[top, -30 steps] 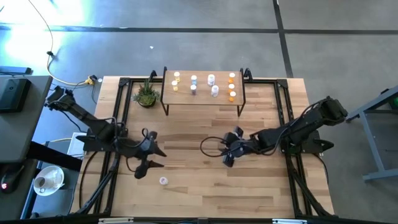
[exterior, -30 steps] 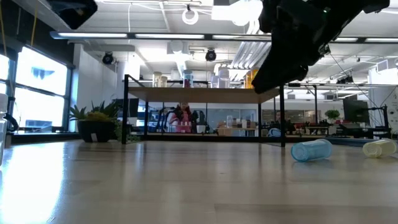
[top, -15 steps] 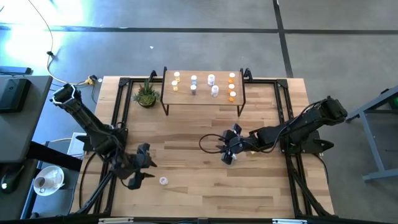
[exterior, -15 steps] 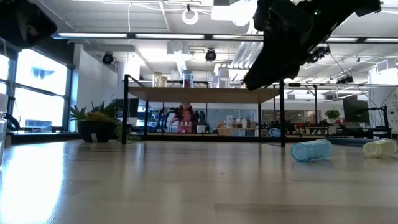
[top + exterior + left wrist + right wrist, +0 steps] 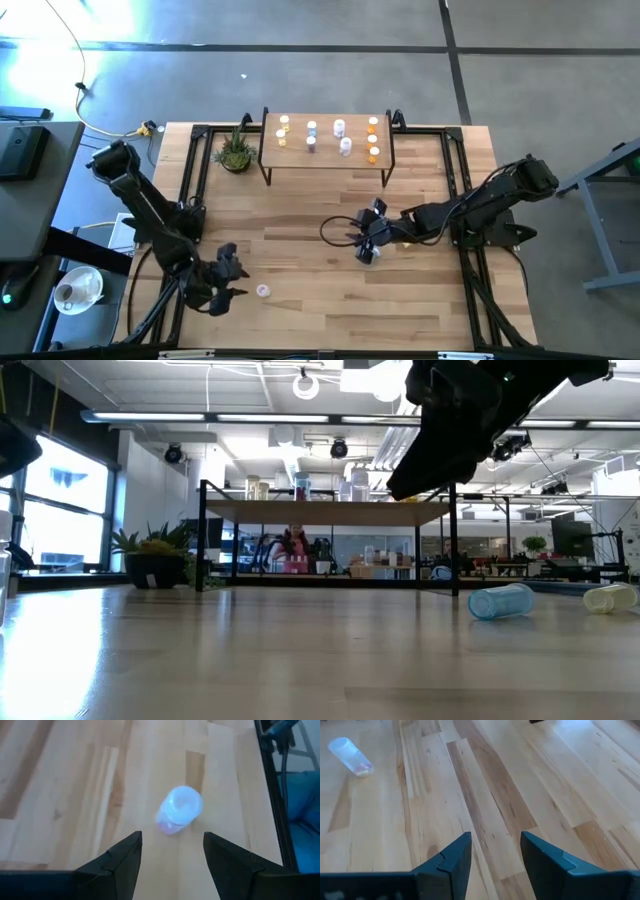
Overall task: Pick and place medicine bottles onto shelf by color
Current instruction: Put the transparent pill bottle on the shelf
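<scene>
Now the left end effector, fingers spread and empty, hovers just left of the pale bottle standing on the bench; the right end effector is also open and empty.

An open-plan lab: exposed ceiling ducts, concrete floor, distant workbenches.

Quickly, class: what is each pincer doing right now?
Left pincer: open, empty, facing the pale bottle.
Right pincer: open, empty.
</scene>
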Robot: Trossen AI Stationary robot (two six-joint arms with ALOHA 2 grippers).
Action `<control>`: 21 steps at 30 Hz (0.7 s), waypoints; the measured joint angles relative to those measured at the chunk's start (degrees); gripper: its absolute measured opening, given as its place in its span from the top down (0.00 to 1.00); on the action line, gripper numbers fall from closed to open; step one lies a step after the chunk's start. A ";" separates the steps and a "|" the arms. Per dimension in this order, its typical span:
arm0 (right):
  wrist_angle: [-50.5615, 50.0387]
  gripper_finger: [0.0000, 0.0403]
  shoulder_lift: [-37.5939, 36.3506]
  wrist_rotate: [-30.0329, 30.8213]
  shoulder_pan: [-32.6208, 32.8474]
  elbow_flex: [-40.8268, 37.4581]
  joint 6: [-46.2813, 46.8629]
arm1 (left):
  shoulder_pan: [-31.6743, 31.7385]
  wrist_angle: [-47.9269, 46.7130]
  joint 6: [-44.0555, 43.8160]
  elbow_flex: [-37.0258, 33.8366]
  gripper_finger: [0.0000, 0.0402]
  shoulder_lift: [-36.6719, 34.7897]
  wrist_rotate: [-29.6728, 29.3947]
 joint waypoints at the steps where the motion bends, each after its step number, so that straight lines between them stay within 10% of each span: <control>1: -0.02 0.60 0.02 0.00 0.00 0.00 0.00 | -0.33 1.02 0.08 -0.02 0.50 1.10 -0.03; 21: 3.23 0.60 0.00 -2.58 -0.37 0.00 -3.29 | -2.49 14.36 -6.51 -0.11 0.50 17.15 -2.82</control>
